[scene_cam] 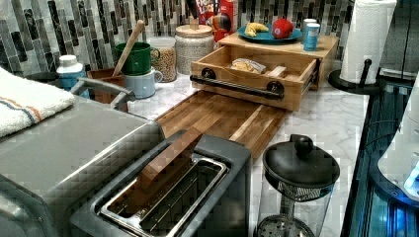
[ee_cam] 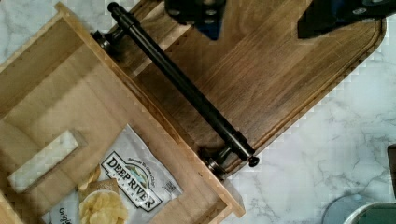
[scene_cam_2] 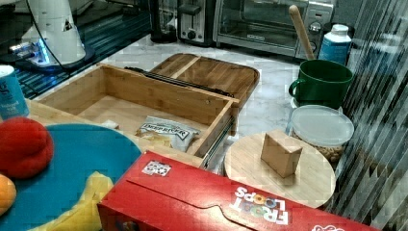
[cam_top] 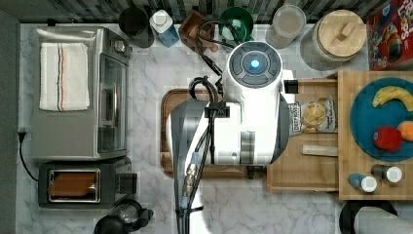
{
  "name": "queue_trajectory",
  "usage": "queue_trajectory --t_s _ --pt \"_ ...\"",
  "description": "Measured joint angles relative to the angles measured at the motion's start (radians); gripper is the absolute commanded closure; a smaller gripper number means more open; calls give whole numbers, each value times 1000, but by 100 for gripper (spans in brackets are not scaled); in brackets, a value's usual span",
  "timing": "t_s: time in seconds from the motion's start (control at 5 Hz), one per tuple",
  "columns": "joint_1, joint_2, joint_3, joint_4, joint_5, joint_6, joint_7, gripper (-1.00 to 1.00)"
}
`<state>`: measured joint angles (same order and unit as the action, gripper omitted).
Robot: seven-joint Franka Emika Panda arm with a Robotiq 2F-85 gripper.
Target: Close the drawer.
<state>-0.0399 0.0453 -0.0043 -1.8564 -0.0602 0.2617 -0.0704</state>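
Observation:
The drawer [cam_top: 302, 170] stands pulled out from under the thick pale slab [cam_top: 350, 146], toward the top view's left. Its pale floor [ee_cam: 70, 102] holds a chip bag [ee_cam: 116, 186] and a small pale block [ee_cam: 42, 161]. A black bar handle [ee_cam: 187, 88] runs along the drawer front [scene_cam: 247, 94]. My gripper [ee_cam: 264, 14] hovers over the dark wooden board [ee_cam: 280, 79] just beyond the handle, apart from it. It is open, with nothing between its two fingers. In the right view the drawer [scene_cam_2: 159, 96] shows open, with the bag [scene_cam_2: 168, 132] inside.
The arm [cam_top: 243, 112] hangs above the dark board [scene_cam: 222, 116]. A toaster [cam_top: 73, 185] and toaster oven [cam_top: 78, 92] stand at the top view's left. A French press [scene_cam: 296, 182] sits near the board's corner. Mugs and jars [scene_cam_2: 320, 82] line the wall.

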Motion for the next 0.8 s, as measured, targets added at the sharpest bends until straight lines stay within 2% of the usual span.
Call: queue_trajectory --t_s 0.4,0.6,0.8 --pt "-4 2 0 -4 -1 9 0 100" --pt "-7 13 -1 -4 -5 9 -1 -100" --pt "-17 26 1 -5 -1 10 -4 -100"
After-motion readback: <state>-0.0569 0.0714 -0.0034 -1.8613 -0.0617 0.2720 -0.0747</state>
